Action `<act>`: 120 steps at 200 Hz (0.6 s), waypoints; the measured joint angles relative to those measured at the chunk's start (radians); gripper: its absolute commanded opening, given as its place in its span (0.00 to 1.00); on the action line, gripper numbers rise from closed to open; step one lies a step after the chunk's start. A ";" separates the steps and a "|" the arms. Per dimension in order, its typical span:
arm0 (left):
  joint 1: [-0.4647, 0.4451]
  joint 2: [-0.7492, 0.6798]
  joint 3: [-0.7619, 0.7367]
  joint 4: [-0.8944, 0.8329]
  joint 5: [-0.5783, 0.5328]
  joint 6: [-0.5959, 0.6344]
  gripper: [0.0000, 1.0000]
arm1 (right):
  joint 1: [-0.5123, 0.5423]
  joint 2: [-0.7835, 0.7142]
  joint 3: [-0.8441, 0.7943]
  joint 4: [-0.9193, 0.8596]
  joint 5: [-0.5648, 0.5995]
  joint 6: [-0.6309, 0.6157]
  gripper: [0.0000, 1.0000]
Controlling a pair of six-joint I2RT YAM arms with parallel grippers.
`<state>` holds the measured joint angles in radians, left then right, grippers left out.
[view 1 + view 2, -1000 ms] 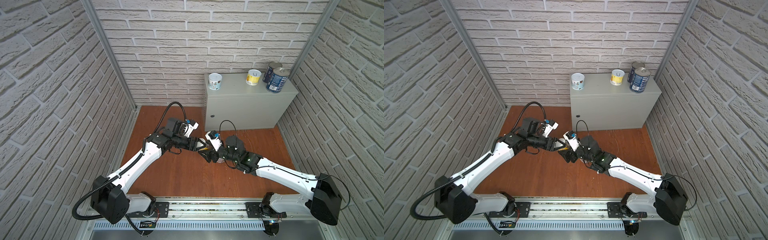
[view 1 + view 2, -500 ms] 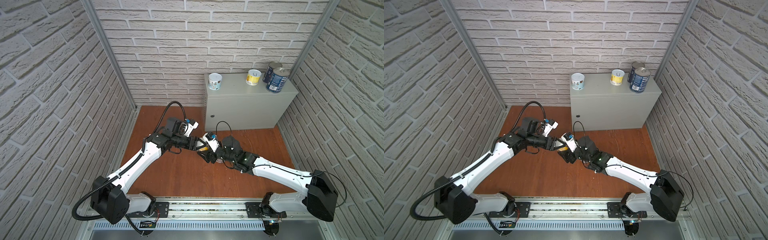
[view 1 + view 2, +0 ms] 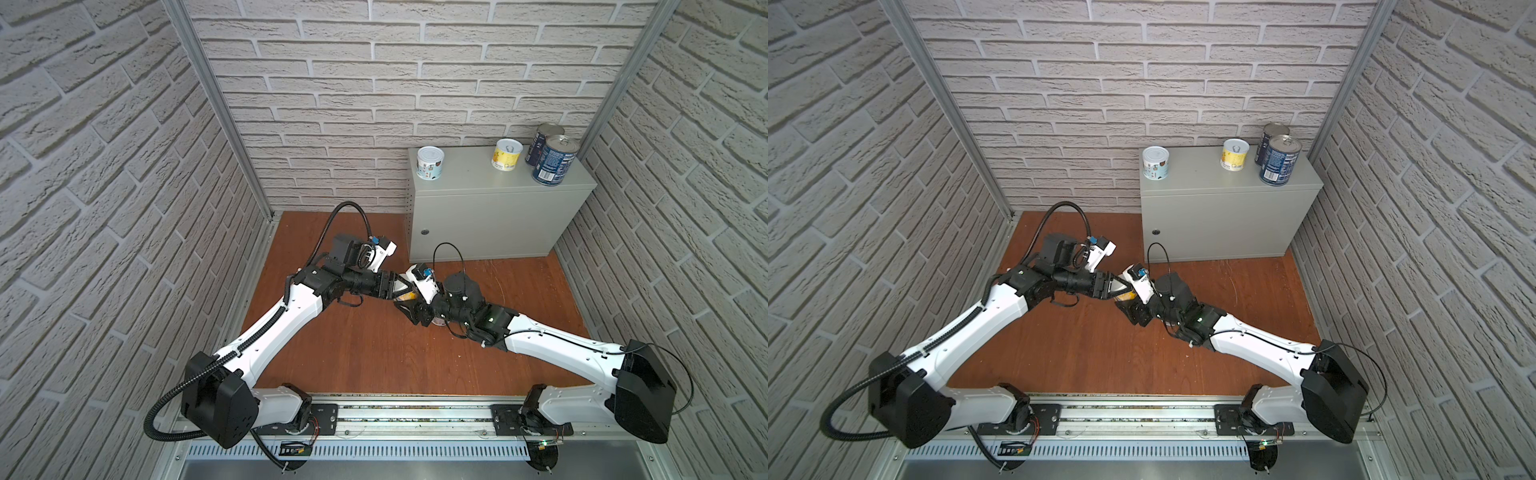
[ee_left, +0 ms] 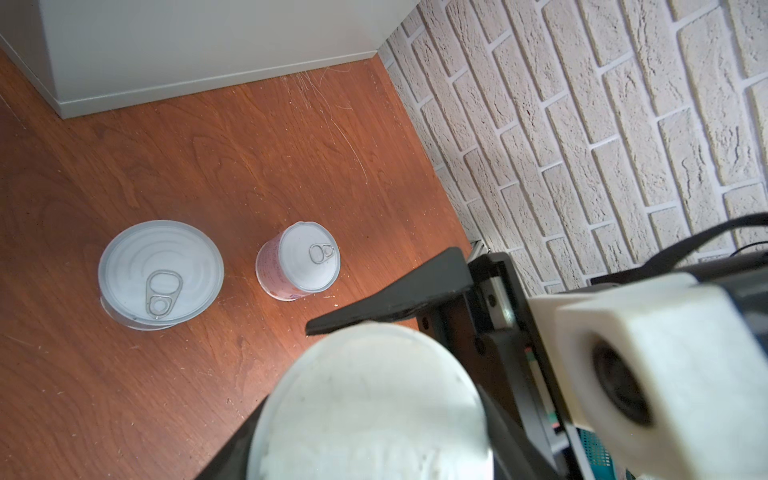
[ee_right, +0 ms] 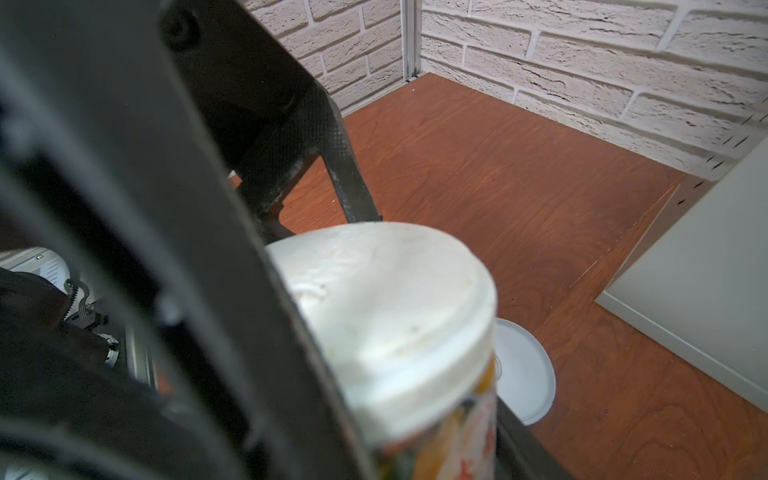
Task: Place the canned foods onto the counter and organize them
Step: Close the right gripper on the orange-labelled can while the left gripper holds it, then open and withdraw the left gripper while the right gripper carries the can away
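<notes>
Closing over the last second, my right gripper (image 3: 415,311) is now clamping the orange-labelled can (image 5: 395,316), which my left gripper (image 3: 402,288) is also squeezing, mid-air above the floor (image 3: 374,353), short of the counter (image 3: 490,208). I am judging this a handover: left should be releasing next. It is standing top-up, long axis near vertical.
</notes>
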<state>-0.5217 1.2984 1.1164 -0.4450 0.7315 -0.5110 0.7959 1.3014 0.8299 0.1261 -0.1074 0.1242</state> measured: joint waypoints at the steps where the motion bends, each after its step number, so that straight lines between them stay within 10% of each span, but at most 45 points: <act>1: 0.000 0.000 0.000 0.000 0.000 0.000 0.59 | 0.000 0.000 0.000 0.000 0.000 0.000 0.61; 37: 0.000 0.000 -0.010 0.016 0.000 -0.005 0.80 | 0.000 0.000 0.000 -0.003 0.003 0.009 0.58; 45: 0.000 0.000 -0.011 0.019 0.000 -0.008 0.98 | 0.000 0.000 0.000 -0.003 0.006 0.018 0.58; 120: 0.009 0.000 -0.016 0.026 -0.004 -0.018 0.98 | 0.000 0.000 0.000 -0.007 0.034 0.047 0.55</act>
<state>-0.5125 1.2987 1.1000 -0.4191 0.7273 -0.5289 0.7959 1.3014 0.8299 0.1192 -0.0738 0.1711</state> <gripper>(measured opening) 0.984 0.684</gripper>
